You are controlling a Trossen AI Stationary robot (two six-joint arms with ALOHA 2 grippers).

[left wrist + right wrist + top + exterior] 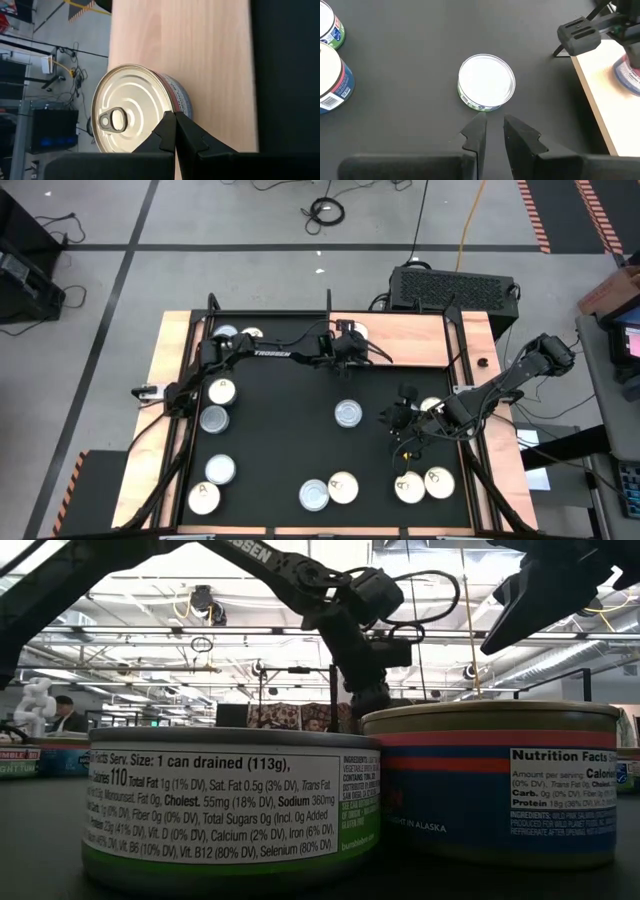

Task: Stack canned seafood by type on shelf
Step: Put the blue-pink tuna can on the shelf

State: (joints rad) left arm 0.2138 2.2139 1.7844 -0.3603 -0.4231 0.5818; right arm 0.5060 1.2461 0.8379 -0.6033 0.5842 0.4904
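The left pincer (372, 356) was at the far side of the tabletop (290, 430), over the wooden shelf (410, 340). Its fingers (172, 132) were pressed together, with nothing between them, and their tips touched the side of a pull-tab tin (132, 107) that stood on the shelf board, close to the board's edge away from the black mat.

The right pincer (392, 417) hung above the mat on the right half. Its fingers (475, 132) stood a narrow gap apart and held nothing. Just in front of them was a silver-lidded tin (486, 81) with a green label, alone in the middle of the mat, with free black surface on all sides.

The other tins were mostly near the edges: a group along the left edge (214, 419) and a row near the front edge (343, 487). Two of them filled the low view, a green-banded one (232, 805) and a blue-banded one (492, 790).
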